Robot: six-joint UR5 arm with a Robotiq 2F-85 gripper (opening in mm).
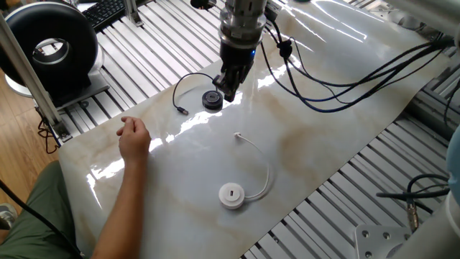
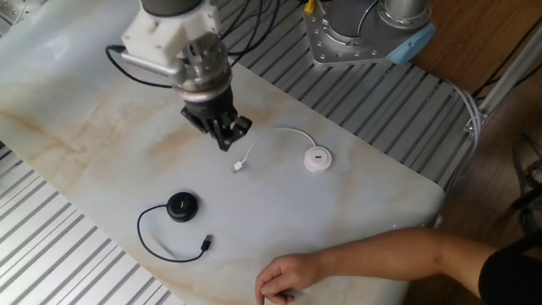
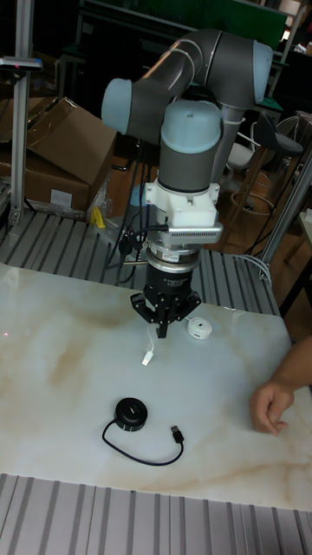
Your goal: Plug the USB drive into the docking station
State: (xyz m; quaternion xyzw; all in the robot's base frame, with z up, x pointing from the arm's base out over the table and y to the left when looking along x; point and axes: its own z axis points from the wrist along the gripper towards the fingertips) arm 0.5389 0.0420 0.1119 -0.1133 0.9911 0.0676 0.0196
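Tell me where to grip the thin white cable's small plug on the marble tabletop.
Grip the small white plug across its narrow sides just behind the tip, coming straight down from above: it lies flat on the marble tabletop, apart from the white round puck, with bare surface around it. The gripper hovers nearby.

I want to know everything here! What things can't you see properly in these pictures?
- USB drive: in the tall view the gripper covers part of its white cable.
- Docking station: its socket is too small to see in detail in any view.
- The person's hand: the body is cut off by the picture edges.
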